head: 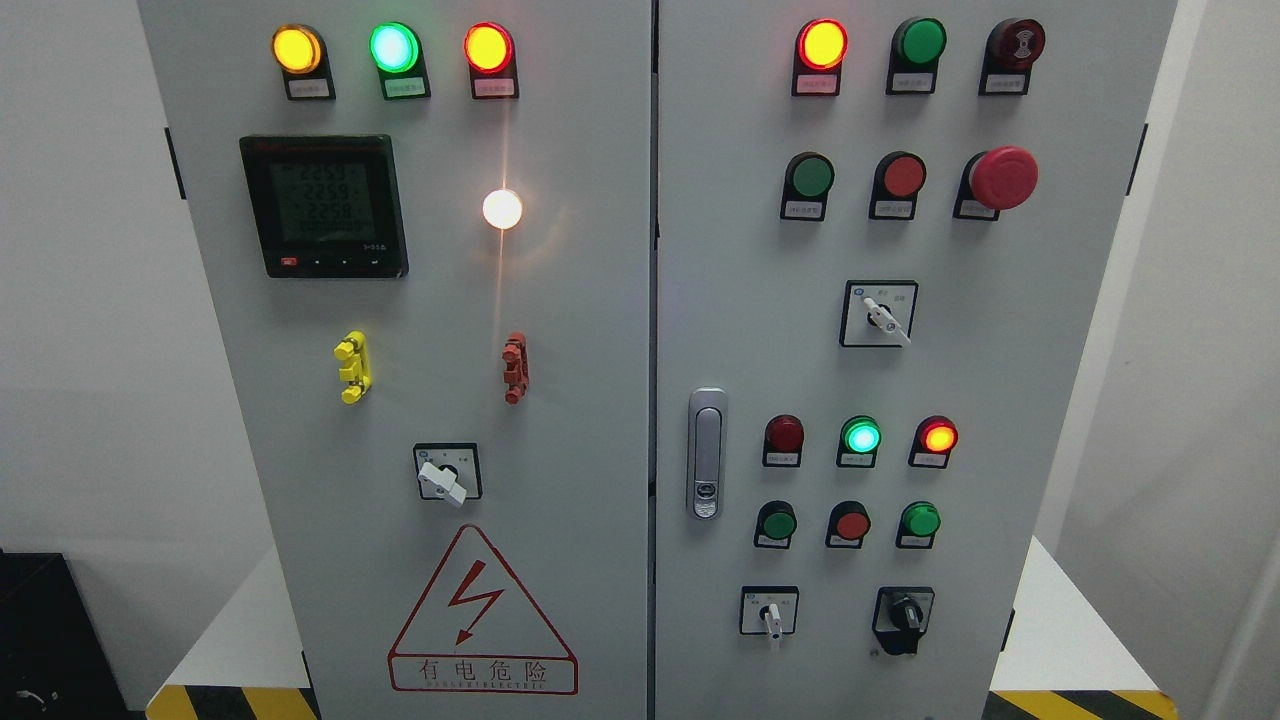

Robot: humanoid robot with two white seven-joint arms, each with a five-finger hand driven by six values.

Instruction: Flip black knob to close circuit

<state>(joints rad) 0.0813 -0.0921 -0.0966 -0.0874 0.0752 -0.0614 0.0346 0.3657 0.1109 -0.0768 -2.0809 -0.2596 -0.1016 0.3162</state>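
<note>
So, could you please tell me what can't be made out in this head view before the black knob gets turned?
- Robot's hands: neither is in the head view, so their state is unknown.
- Black knob: its markings are too small and dark to read a position.
- Labels under the indicator lamps, such as the top-left yellow lamp: print too small.
- Digital meter: digits blurred.
- Cabinet base: cut off by the bottom edge.
</note>
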